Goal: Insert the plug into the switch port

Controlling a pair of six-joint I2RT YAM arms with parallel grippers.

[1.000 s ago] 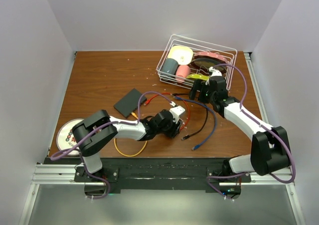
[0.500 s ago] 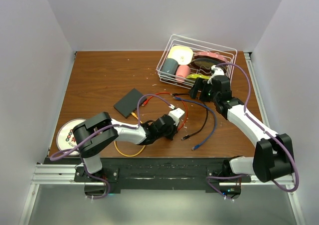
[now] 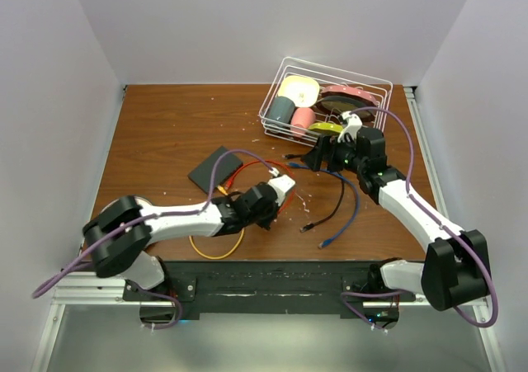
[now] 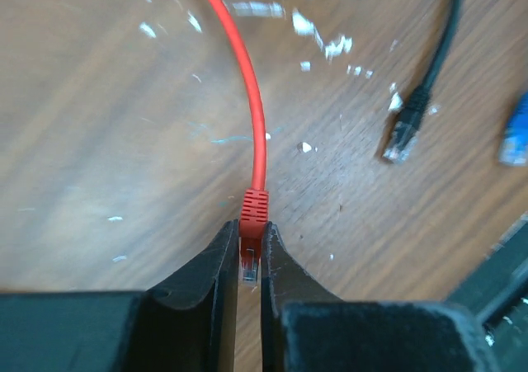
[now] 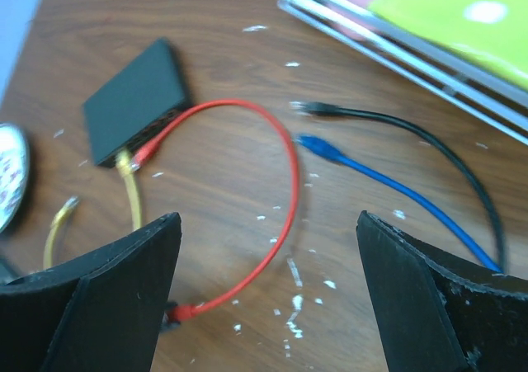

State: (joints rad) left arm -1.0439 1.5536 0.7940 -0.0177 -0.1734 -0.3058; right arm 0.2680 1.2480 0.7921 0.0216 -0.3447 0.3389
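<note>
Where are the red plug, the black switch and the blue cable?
red plug [image 4: 254, 209], left wrist view, red boot.
switch [image 5: 136, 97], right wrist view, flat top.
blue cable [image 5: 402, 192], right wrist view, mid-length.

Matte-black switch [image 5: 136, 100], wood-grain table [image 3: 165, 124]

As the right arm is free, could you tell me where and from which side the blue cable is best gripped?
I would grip the blue cable at the thicker end by its plug, coming straight down with the right gripper open across the cable's line. It lies flat on the table, and the black cable runs close beside it, so a side approach looks crowded.
</note>
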